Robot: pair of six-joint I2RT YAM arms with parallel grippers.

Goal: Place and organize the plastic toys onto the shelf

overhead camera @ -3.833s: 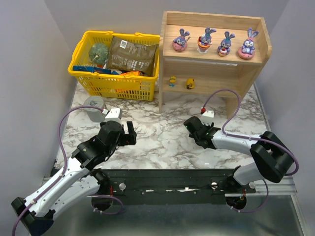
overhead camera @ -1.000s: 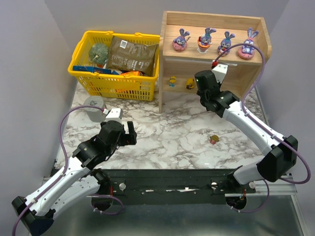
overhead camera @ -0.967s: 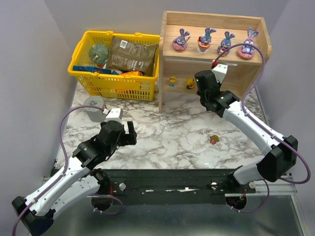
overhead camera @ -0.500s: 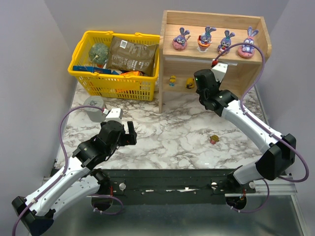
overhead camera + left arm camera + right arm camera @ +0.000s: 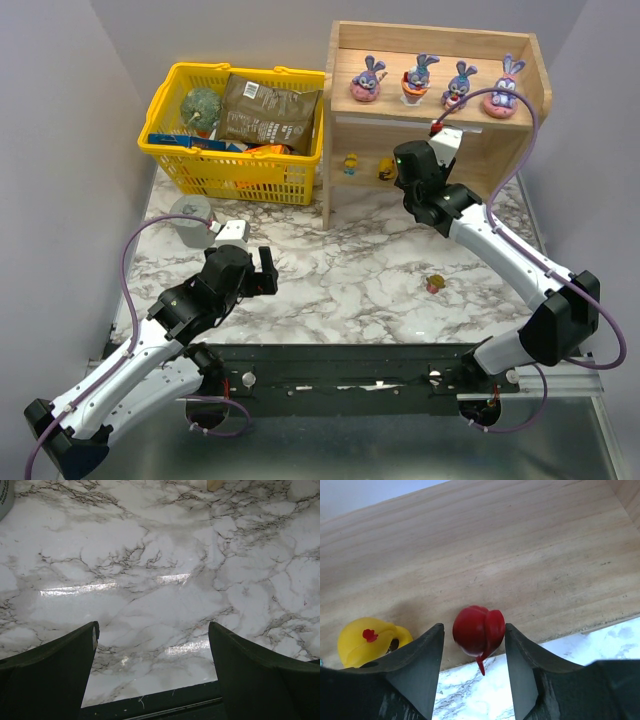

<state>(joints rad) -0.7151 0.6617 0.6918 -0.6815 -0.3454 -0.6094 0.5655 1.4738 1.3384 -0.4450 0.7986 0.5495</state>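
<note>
Four purple-blue bunnies stand in a row on the top tier of the wooden shelf. Two yellow toys sit on the lower tier. A small tan-pink toy lies on the marble table. My right gripper reaches into the lower tier. In the right wrist view a red toy sits at the front edge of the lower board between the right gripper's fingers. It touches the right finger, and a gap shows at the left one. A yellow toy stands to its left. My left gripper is open and empty over the table.
A yellow basket with packets and a green ball stands left of the shelf. A grey cup stands in front of it, near the left arm. The shelf's side walls flank the lower tier.
My right arm rose from the table to the shelf's lower tier, and the tan-pink toy it had hidden now shows. In the last second it barely moved. The left arm is still.
</note>
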